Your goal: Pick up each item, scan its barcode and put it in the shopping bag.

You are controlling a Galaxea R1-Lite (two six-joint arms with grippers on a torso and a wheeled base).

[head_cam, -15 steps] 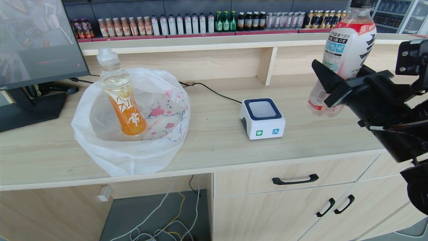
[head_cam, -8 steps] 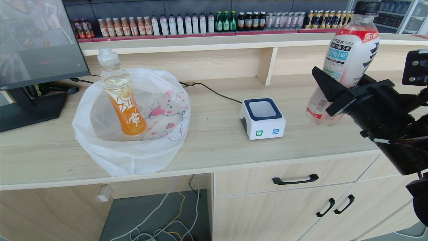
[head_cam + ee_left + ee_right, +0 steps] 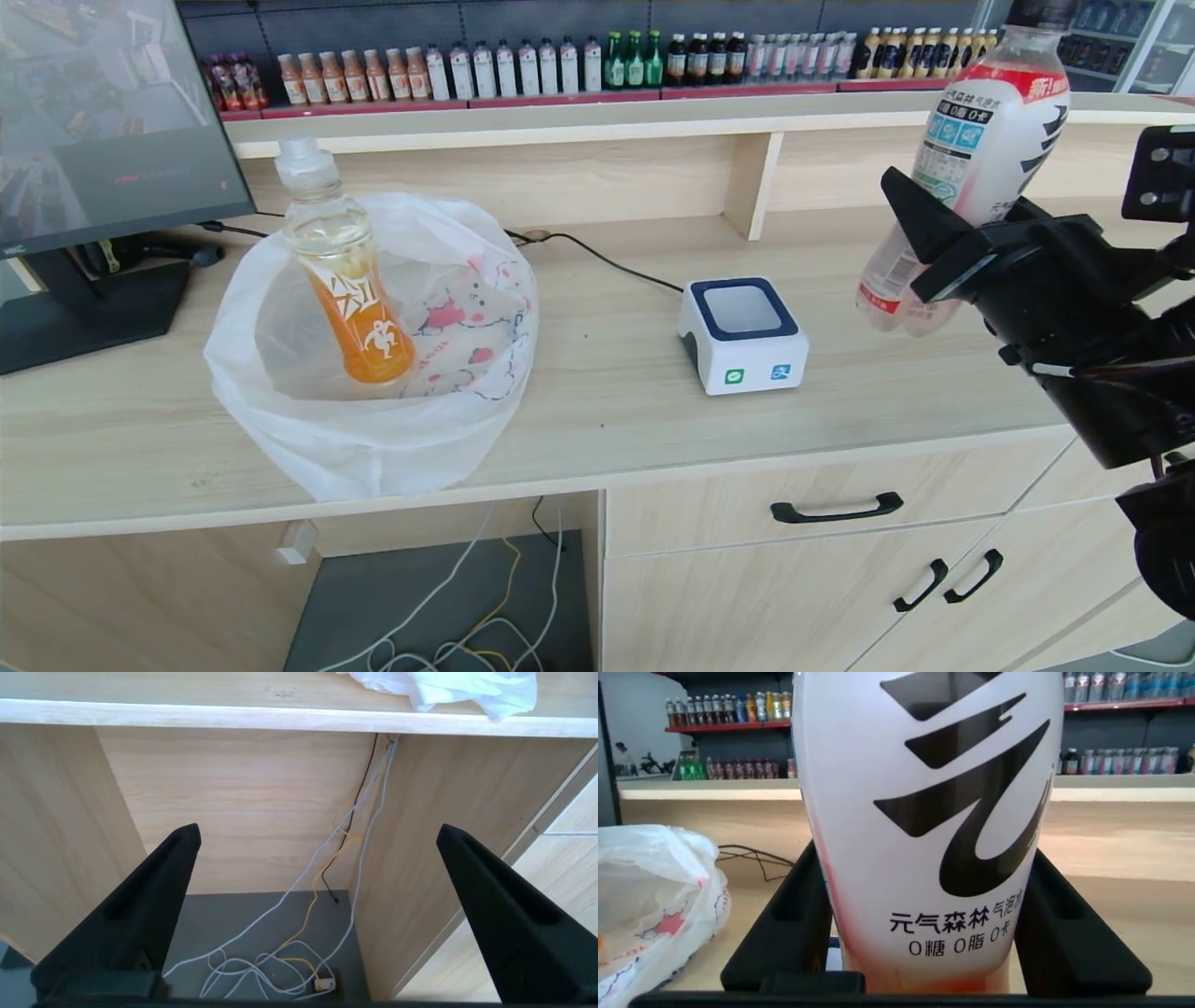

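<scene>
While the right end effector (image 3: 904, 233) is clamping the white bottle (image 3: 980, 131) around its lower body, it is holding it tilted in the air, with the cap leaning away to the robot's right. The scanner (image 3: 743, 334) is sitting on the counter (image 3: 607, 411) below this end effector and to its left, and the shopping bag (image 3: 280, 411), with an orange bottle (image 3: 347, 280) standing in it, is lying well beyond on that same side. The left end effector (image 3: 318, 835) is hanging spread and empty in front of the counter edge, higher than the counter top.

Risk: gripped low, the tall bottle may be pivoting or slipping between the fingers during the swing. Its barcode may also be facing away from the scanner window, so no reading would register.

Compared with a second ago, the whole head view is sitting slightly shifted, indicating camera motion. The bottle is leaning a little more, and its place against the scanner is hardly differing.
</scene>
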